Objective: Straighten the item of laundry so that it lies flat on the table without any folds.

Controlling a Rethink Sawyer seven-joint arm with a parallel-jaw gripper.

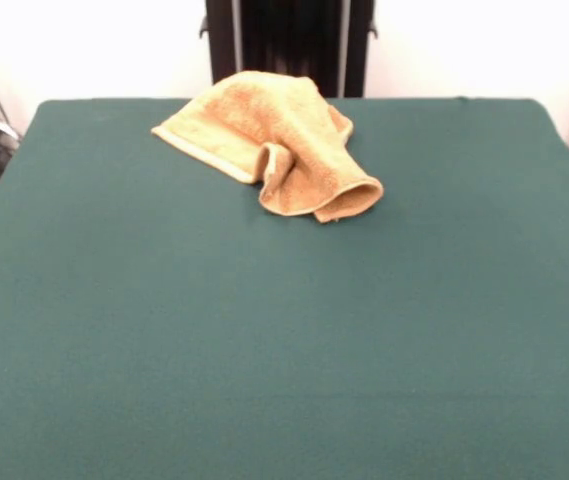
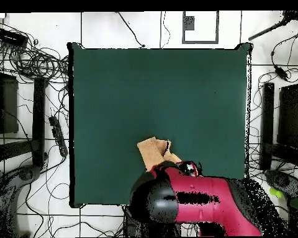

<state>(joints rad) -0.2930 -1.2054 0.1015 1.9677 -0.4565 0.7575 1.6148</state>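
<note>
The golden-orange towel (image 1: 269, 140) lies crumpled near the table's far edge in the front view, just in front of the robot's pedestal. Its left part lies fairly flat with a pale woven band along the front edge. Its right part is bunched and rolled into a fold that ends in a rounded loop. In the overhead view only part of the towel (image 2: 154, 152) shows, and the red arm (image 2: 195, 198) covers the rest. The dark green table (image 1: 264, 330) is far larger than the towel. I see no gripper in the front view.
The black pedestal (image 1: 289, 45) stands right behind the towel. In the overhead view the table (image 2: 158, 87) is ringed by cables (image 2: 36, 62) and black equipment (image 2: 15, 118) on a white floor.
</note>
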